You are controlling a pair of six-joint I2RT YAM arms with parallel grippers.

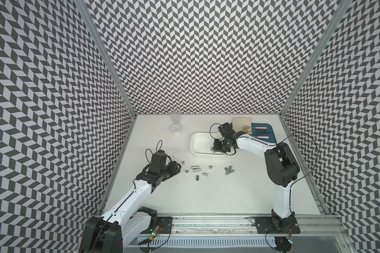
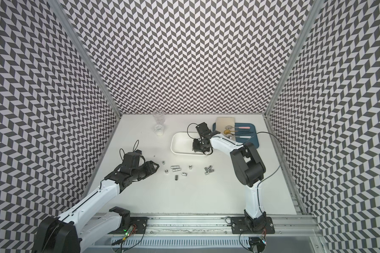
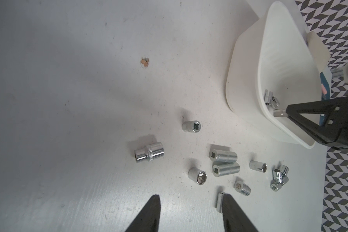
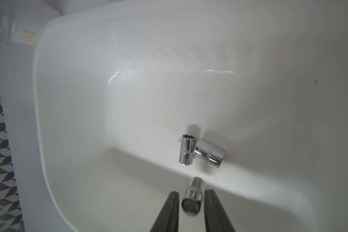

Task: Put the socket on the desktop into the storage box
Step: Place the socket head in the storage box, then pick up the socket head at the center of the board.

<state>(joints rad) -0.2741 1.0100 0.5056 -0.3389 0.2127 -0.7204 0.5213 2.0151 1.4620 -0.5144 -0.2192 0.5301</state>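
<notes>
The white storage box (image 1: 194, 140) (image 2: 175, 140) stands mid-table. My right gripper (image 1: 214, 148) (image 4: 191, 195) hangs inside it, pointing down. A blurred silver socket (image 4: 192, 197) sits between its fingers with a thin gap on one side, so the jaws stand slightly open. Two sockets (image 4: 186, 152) lie on the box floor, touching each other. Several sockets (image 1: 195, 168) (image 3: 149, 153) are scattered on the desktop in front of the box. At their left end my left gripper (image 1: 178, 166) (image 3: 190, 200) hovers open and empty, with one socket (image 3: 219, 201) beside a fingertip.
A clear glass cup (image 1: 174, 118) and a small round jar (image 1: 176, 129) stand at the back. A blue tray (image 1: 271, 137) with a cloth (image 1: 241, 122) and utensils sits right of the box, under the right arm. The tabletop has a small chipped spot (image 3: 144, 62).
</notes>
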